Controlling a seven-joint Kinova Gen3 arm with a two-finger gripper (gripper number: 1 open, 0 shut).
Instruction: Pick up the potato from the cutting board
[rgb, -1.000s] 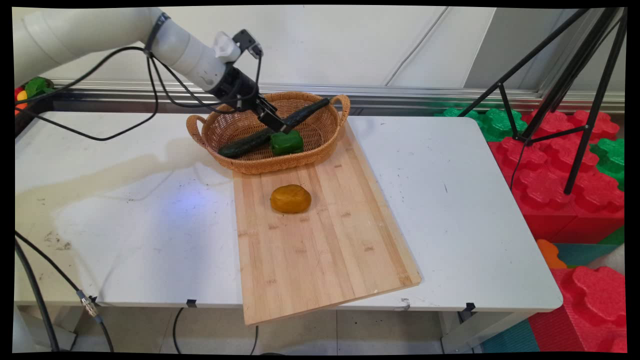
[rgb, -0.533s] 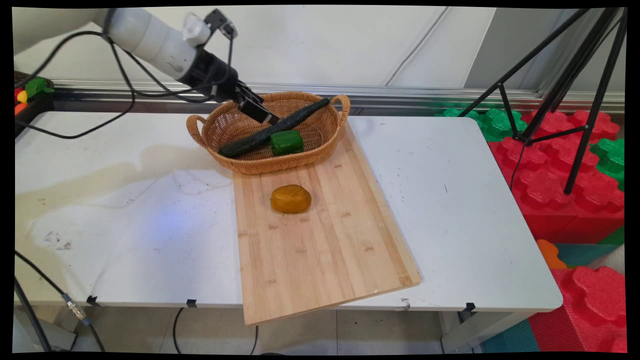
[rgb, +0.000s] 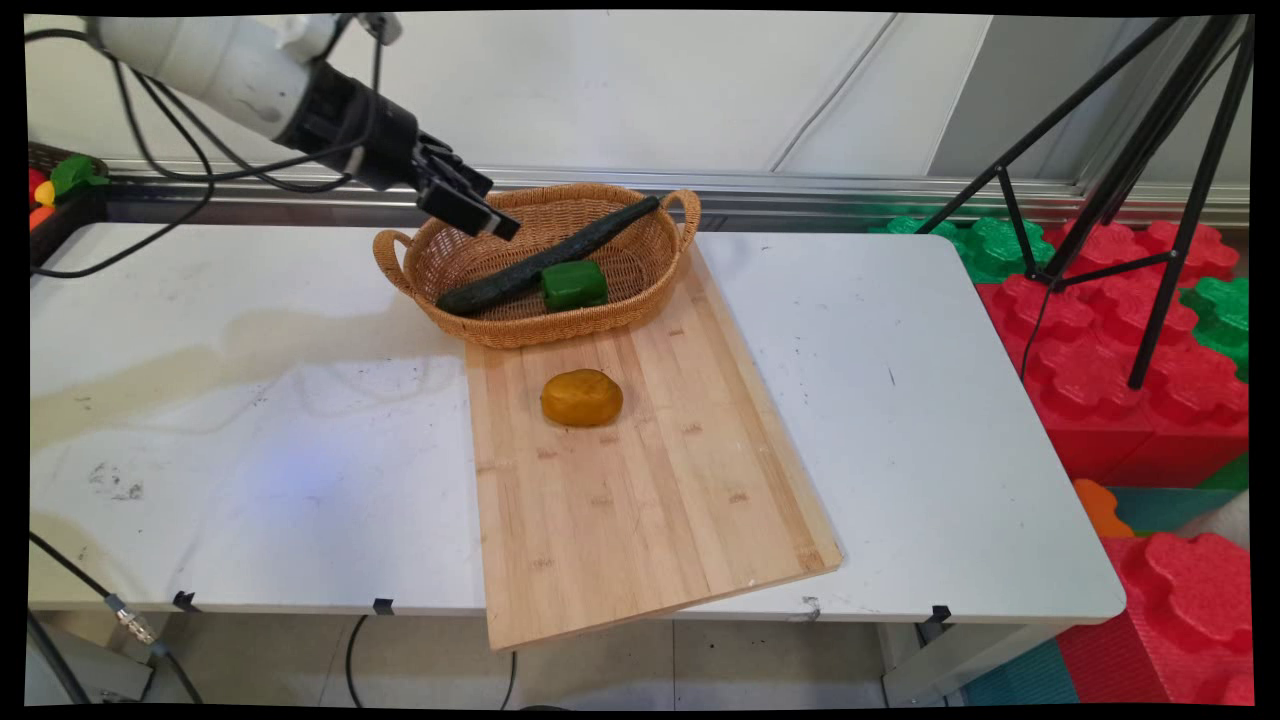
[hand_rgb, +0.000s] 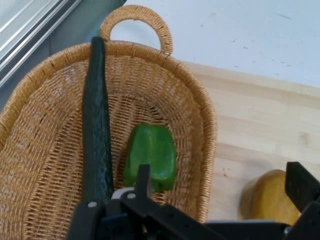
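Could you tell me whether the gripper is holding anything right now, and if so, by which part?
Nothing is held: the gripper is open and empty above the basket, clear of the cucumber and green pepper.

Woven wicker basket (rgb: 610, 300), smooth wooden board (rgb: 650, 500)

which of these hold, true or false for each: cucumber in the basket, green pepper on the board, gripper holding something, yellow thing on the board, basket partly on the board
1. The cucumber lies in the wicker basket. True.
2. The green pepper sits on the wooden board. False: it is in the basket, beside the cucumber.
3. The gripper holds the cucumber. False: its fingers are open and hold nothing, above the basket's left part.
4. The yellow-orange item lies on the board, outside the basket. True.
5. The basket rests partly on the board's far end. True.
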